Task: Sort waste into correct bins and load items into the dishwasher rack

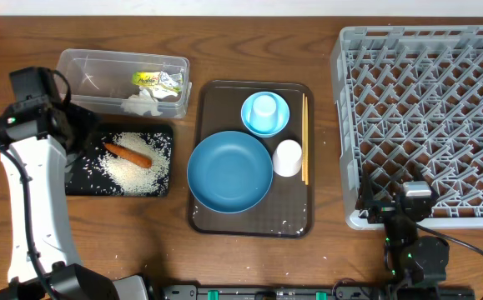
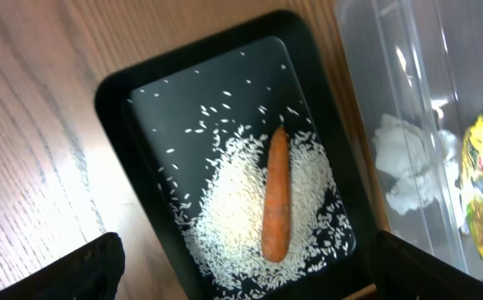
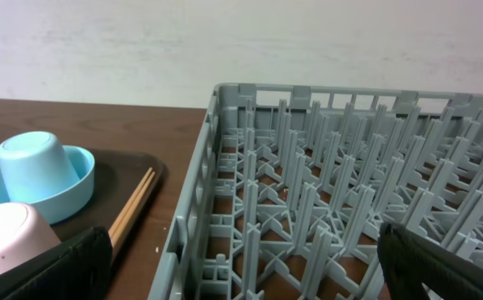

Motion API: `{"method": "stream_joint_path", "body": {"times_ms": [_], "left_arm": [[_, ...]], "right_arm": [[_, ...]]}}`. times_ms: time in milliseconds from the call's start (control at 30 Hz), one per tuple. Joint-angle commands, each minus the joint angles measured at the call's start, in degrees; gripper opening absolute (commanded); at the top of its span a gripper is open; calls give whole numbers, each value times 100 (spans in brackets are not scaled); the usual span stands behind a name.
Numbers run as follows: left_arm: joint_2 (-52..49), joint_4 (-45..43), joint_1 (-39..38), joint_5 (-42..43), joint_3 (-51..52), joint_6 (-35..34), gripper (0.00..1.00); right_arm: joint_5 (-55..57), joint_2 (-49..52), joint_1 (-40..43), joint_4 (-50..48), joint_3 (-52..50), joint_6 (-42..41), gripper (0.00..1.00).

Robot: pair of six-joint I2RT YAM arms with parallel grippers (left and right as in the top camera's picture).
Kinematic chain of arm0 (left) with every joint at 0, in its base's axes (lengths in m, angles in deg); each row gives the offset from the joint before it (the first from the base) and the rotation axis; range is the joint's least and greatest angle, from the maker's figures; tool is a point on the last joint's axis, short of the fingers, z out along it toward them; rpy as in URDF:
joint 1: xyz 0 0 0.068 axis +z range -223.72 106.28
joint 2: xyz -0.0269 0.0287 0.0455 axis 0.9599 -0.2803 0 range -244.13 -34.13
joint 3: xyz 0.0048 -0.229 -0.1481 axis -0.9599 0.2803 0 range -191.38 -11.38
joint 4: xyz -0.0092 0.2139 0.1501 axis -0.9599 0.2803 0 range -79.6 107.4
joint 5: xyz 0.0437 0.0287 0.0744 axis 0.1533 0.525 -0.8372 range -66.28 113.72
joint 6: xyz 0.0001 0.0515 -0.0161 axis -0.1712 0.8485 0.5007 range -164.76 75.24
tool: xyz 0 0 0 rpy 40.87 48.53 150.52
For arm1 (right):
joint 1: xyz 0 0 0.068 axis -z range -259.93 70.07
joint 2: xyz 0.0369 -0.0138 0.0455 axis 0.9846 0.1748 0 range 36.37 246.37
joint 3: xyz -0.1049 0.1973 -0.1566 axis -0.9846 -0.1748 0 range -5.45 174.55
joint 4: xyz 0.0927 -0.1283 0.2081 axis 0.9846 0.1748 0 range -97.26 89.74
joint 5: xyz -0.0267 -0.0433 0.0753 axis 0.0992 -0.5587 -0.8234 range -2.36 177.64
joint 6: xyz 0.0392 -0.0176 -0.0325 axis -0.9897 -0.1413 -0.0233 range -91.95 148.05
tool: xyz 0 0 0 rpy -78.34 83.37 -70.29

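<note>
The black tray (image 1: 83, 179) holds a pile of white rice (image 1: 137, 171) with the orange carrot (image 1: 128, 154) on it. They also show in the left wrist view: tray (image 2: 158, 125), rice (image 2: 233, 217), carrot (image 2: 276, 196). The clear tub (image 1: 91, 71) holds the green-yellow wrapper (image 1: 156, 80) and paper wads (image 1: 145, 102). My left gripper (image 1: 78, 133) hovers over the black tray, open and empty (image 2: 241, 267). My right gripper (image 1: 395, 208) is open and empty (image 3: 241, 267) at the front left corner of the grey rack (image 1: 429, 108).
A brown serving tray (image 1: 249, 218) carries the dark-blue bowl (image 1: 229, 171), the saucer (image 1: 279, 123) with the upturned light-blue cup (image 1: 264, 106), the white cup (image 1: 288, 157) and the chopsticks (image 1: 304, 137). A few rice grains (image 1: 287, 223) lie on it.
</note>
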Motion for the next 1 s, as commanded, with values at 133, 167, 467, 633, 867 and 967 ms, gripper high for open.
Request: {"method": "stream_joint_path", "body": {"times_ms": [133,167,467,633,867,967], "left_arm": [[-44,37,94,-90,-4,11,96],[-44,37,94,-87,-4,11,96],[-44,37,94,-87,-4,11,97],[-44,37,94,-87,-4,11,97],[-44,37,94,-87,-4,11,97],[-44,37,94,-90,-4,11,97]], "right_arm": [[-1506,4,63,-358,-13,-651,99],[-1775,4,63,-503,-13,-793,99],[-2758,4,63,-2302,-13,-2446,99],[-2837,4,63,-3281,-13,-3908,99],[-3051,4,63,-3893,83,-4682,99],[-3119,31,63,-3880,332,-4642,99]]}}
